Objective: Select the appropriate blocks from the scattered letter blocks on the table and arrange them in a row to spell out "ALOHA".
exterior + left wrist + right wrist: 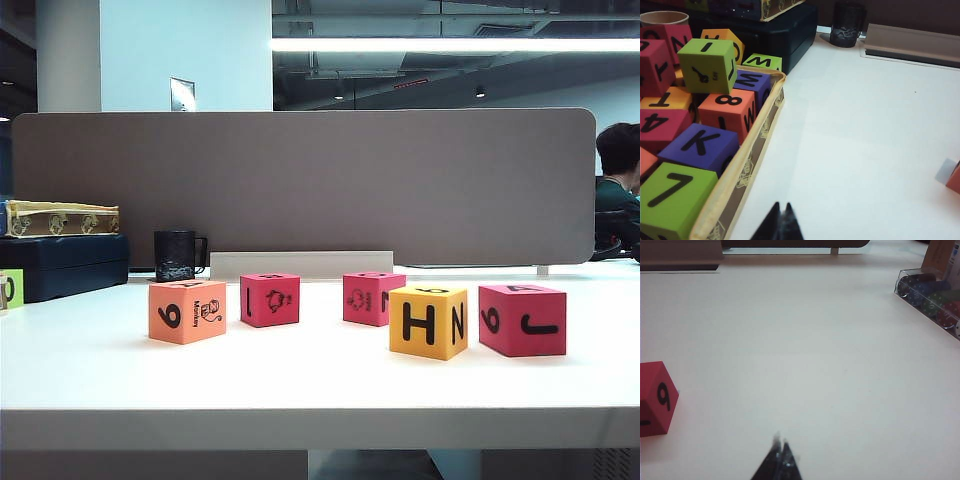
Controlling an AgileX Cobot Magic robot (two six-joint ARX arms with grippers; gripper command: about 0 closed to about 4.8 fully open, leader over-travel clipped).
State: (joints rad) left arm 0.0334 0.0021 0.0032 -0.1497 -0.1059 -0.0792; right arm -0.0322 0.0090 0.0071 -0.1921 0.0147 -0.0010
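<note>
A: White table (300,385), five letter blocks on it in a loose row. Taking the yellow block (428,321) as landmark: it shows H on its front and N on its side, and sits nearest the front edge of the row.

B: Neighbours?

A: Just beside it on the right, a pink-red block (522,319) with 6 and J. Behind it and slightly left, a second pink-red block (372,298) bearing an animal drawing. Further left, a third pink-red block (269,299) with another drawing. Furthest left of the yellow block, the orange block (187,311), marked 6 and "Monkey". All five stand apart, none touching.

B: Grippers?

A: Left gripper (781,220): fingertips pressed together, nothing between them, low over bare table beside a tray of blocks (756,145). The tray holds many cubes, among them a green block (707,65) and a purple K block (700,147). Right gripper (781,457): tips also together and empty, over bare table; the 6-and-J block shows at the edge of that view. Neither arm appears in the exterior view.

B: Background?

A: Far behind and left of the yellow block, a black mug (176,256) beside a dark blue box (65,265). A clear case of coloured discs (932,297) lies in the right wrist view.
</note>
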